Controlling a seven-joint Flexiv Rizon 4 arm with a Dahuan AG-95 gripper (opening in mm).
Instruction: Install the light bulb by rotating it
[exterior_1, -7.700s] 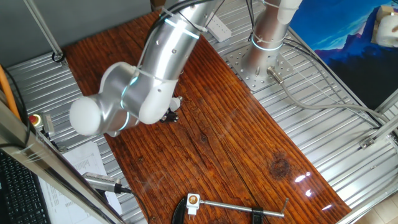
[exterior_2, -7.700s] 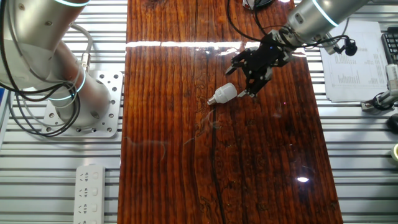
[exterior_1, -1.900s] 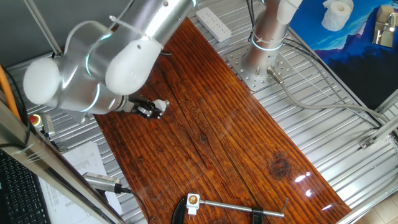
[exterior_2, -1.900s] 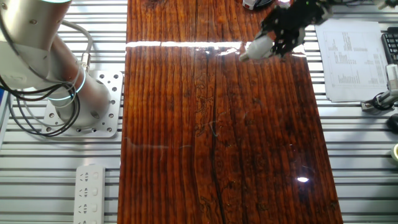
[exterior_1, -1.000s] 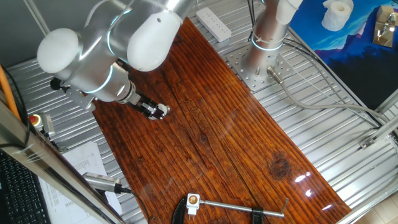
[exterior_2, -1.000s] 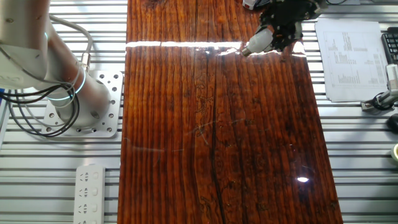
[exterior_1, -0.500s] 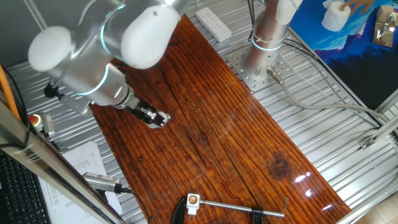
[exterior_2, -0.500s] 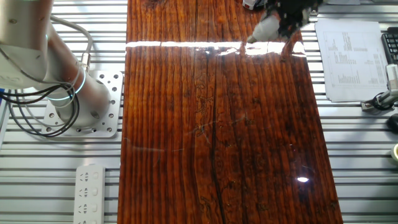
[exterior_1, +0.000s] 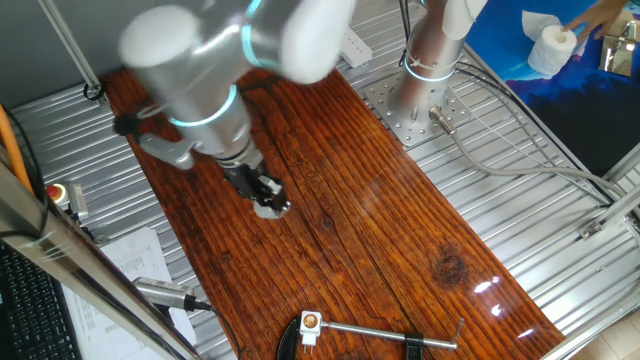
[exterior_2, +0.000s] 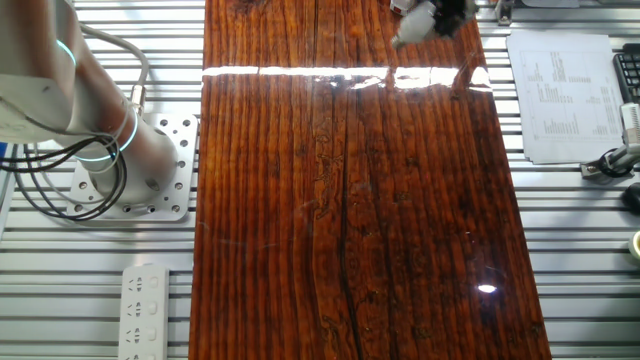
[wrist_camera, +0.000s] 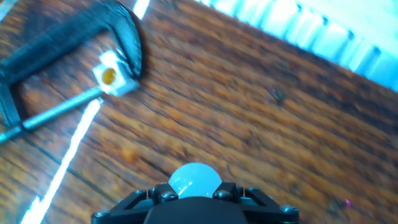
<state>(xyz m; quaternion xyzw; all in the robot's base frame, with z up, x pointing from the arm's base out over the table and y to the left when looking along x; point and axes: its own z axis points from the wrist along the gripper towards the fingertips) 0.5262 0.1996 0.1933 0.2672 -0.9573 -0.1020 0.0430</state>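
Wooden tabletop (exterior_1: 380, 230): gripper (exterior_1: 266, 192) clamps the light bulb (exterior_1: 272, 208), held clear above the boards; socket (wrist_camera: 109, 76) in the black clamp (wrist_camera: 68, 43) lies ahead of the fingers, up-left in hand view.

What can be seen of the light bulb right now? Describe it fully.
The light bulb is small, white and frosted-looking, with a rounded dome. The tool is shut on it, holding it above the dark wooden tabletop rather than resting on it. In the hand view only the dome shows, poking out past the black fingers. In the other fixed view it sits at the top edge, blurred. Its base cannot be made out clearly.
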